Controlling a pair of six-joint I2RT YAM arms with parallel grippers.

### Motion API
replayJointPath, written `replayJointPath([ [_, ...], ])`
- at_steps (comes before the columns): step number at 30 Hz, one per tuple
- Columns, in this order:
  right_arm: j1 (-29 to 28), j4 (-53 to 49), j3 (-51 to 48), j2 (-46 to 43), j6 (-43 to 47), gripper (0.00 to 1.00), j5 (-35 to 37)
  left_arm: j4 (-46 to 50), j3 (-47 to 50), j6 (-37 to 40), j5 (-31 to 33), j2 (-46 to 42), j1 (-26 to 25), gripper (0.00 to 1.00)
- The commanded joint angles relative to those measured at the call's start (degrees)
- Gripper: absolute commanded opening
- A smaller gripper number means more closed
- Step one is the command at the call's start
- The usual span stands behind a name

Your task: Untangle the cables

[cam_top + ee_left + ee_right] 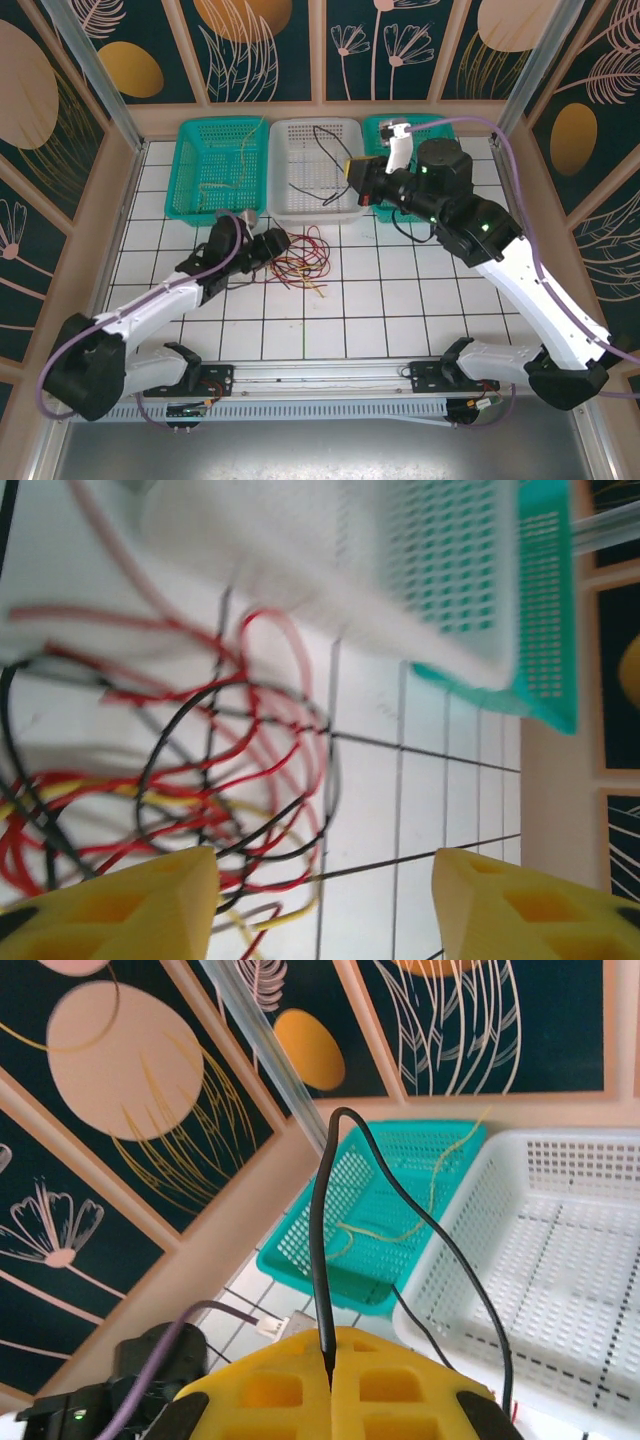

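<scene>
Gripping a black cable (318, 1240), right hand (331, 1345) is clamped; left hand (325, 890) gapes over tangled cables (180, 780).

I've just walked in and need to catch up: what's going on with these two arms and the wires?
The arms are sorting cables. The right gripper is shut on a black cable, holding it over the white basket. The left gripper, open, points at the tangle of red, black and yellow cables on the table. A yellow cable lies in the left teal basket.

Robot lab: gridded table (420, 300), panelled enclosure (80, 90)
</scene>
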State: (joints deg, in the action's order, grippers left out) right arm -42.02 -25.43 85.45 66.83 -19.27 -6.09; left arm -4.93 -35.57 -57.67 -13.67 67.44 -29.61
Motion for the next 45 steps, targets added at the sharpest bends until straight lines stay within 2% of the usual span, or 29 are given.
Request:
replayJointPath([
  [1, 1.5, 3.6, -0.8, -1.1, -1.8, 0.0, -4.1, 6.5, -9.0, 7.5, 5.2, -4.5, 0.3, 0.62],
  [5, 1.8, 4.2, -1.7, -0.9, -1.9, 0.0, -5.1, 10.8, -19.4, 11.7, 6.0, -4.4, 0.9, 0.65],
  [8, 1.9, 4.7, -2.2, -0.3, -2.3, 0.0, -6.4, 10.7, -25.5, 12.8, 4.8, -2.4, 1.5, 0.67],
  [15, 1.8, 7.7, -2.9, 1.1, -4.3, 0.0, -12.1, 1.9, -32.1, 14.2, -5.1, 5.6, 1.6, 0.66],
  [24, 1.9, 10.6, -4.5, 1.6, -6.6, 0.0, -15.6, -6.8, -31.8, 13.4, -10.6, 8.7, 1.6, 0.65],
  [29, 1.9, 11.0, -4.6, 1.5, -7.2, 0.0, -15.3, -6.1, -31.2, 14.8, -9.4, 7.9, 1.6, 0.64],
  [33, 2.9, 10.8, -4.8, 1.2, -8.1, 0.0, -13.8, -6.1, -27.5, 13.6, -5.9, 5.1, 1.7, 0.72],
  [36, 4.2, 11.5, -5.4, 0.9, -9.2, 0.0, -14.7, -9.6, -23.0, 11.0, -5.9, 2.6, 2.0, 0.74],
  [39, 4.7, 12.4, -5.8, 1.3, -9.9, 0.0, -16.9, -13.6, -21.0, 10.0, -7.5, 1.6, 2.0, 0.72],
  [45, 4.7, 11.7, -5.1, 3.2, -10.3, 0.0, -20.1, -10.5, -25.2, 13.8, -8.6, 4.4, 2.0, 0.67],
])
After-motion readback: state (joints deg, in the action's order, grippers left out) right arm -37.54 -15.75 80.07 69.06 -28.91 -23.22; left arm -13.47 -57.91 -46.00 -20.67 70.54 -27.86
